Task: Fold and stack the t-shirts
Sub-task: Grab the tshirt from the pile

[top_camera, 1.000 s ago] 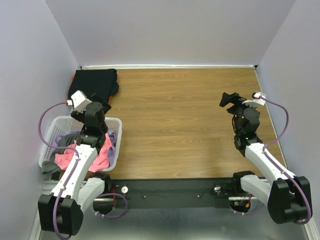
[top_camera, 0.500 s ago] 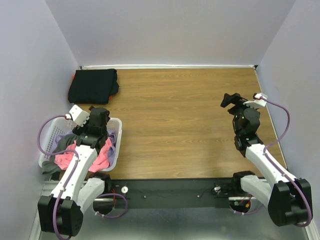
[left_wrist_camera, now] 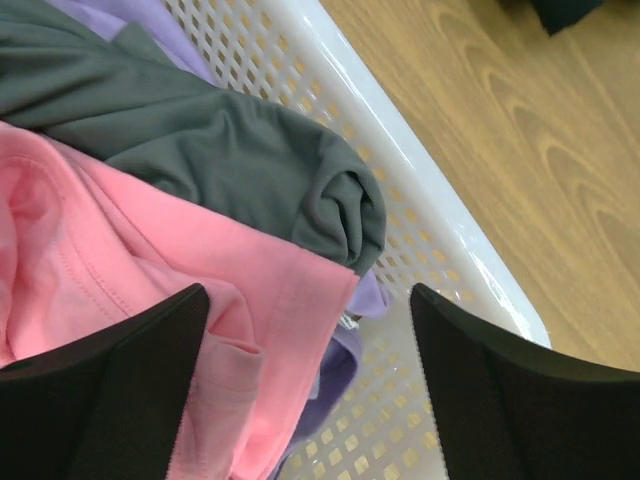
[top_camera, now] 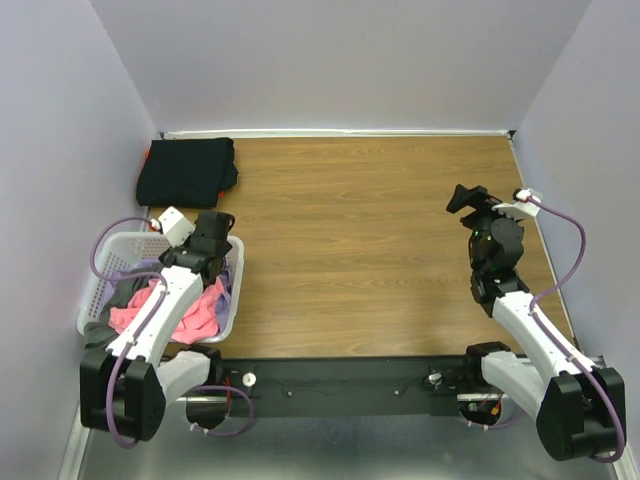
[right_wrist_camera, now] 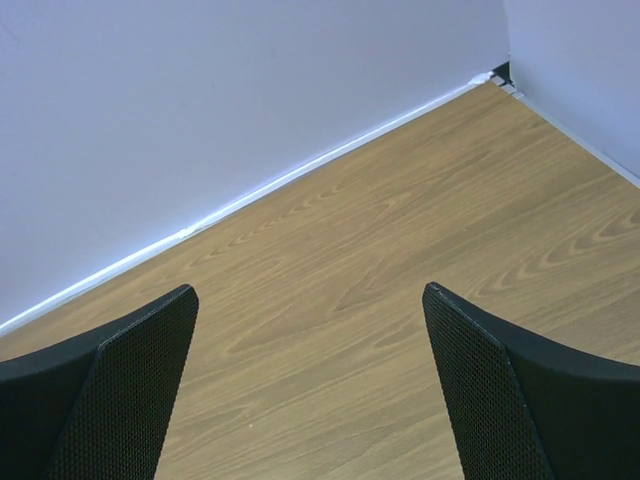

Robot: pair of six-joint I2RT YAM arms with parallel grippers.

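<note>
- The wooden bench runs from the arm bases back to the far wall
- A white lattice laundry basket sits on its near left side, beside the left arm
- A black t-shirt lies folded flat on the bench in the far left corner, apart from the basket
- A bright pink t-shirt is crumpled in the basket, the biggest heap in there
- A grey t-shirt lies beside and partly under the pink one, one bunched end lying against the basket wall
- A lavender t-shirt peeks out from under the pink, down against the lattice floor
- The left fingers hang over the basket, spread wide apart and gripping nothing, with the pink and lavender cloth showing between them
- The right fingers are raised above bare wood on the right side of the bench, likewise released and holding nothing, pointing toward the far wall
</note>
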